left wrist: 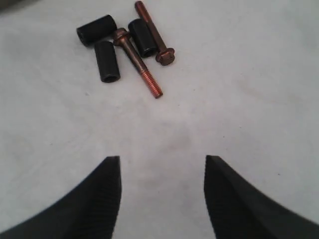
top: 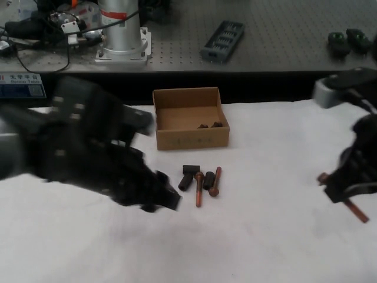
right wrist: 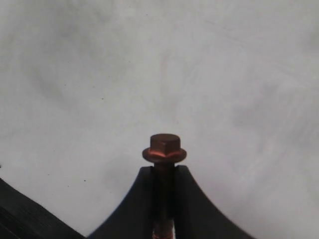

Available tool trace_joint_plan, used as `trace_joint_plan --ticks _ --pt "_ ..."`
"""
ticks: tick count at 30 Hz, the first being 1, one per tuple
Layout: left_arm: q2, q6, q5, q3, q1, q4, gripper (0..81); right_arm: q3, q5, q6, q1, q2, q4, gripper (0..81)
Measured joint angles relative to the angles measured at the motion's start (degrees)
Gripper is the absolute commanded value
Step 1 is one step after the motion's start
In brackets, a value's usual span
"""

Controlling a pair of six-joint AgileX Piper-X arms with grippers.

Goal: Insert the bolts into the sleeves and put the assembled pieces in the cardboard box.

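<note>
Three black sleeves [left wrist: 107, 60] and two copper bolts [left wrist: 140, 63] lie together on the white cloth, just in front of the cardboard box [top: 189, 119]. In the high view the same sleeves [top: 189, 175] and bolts [top: 199, 187] sit at the centre. My left gripper [left wrist: 162, 186] hovers open a short way from this pile, nothing between its fingers. My right gripper [right wrist: 164, 174] is shut on a copper bolt [right wrist: 164, 149], its hex head sticking out past the fingertips. In the high view that bolt [top: 344, 200] is held over the cloth at the far right.
Dark pieces [top: 210, 125] lie inside the box at its right corner. Behind the cloth runs a perforated metal bench with a silver post [top: 120, 29], cables and a black tray [top: 222, 39]. Bare white cloth [top: 265, 236] spreads between the two arms.
</note>
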Motion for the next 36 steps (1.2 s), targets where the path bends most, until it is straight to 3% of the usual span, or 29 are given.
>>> trace_joint_plan --ticks 6,15,26,36 --pt "14.09 3.32 -6.17 -8.86 -5.47 -0.34 38.4 2.0 0.0 0.0 -1.71 -4.58 -0.25 2.9" --pt "25.73 8.89 -16.08 -20.39 -6.83 0.27 38.4 2.57 0.0 0.0 -1.68 -5.21 -1.27 2.9" --pt "29.57 9.39 -17.87 -23.32 -6.83 0.27 38.4 2.7 0.0 0.0 -1.68 -5.21 -1.59 2.9" --pt "29.68 11.74 -19.18 -23.32 -6.83 0.04 30.4 2.7 0.0 0.0 -1.68 -5.21 -1.66 2.9"
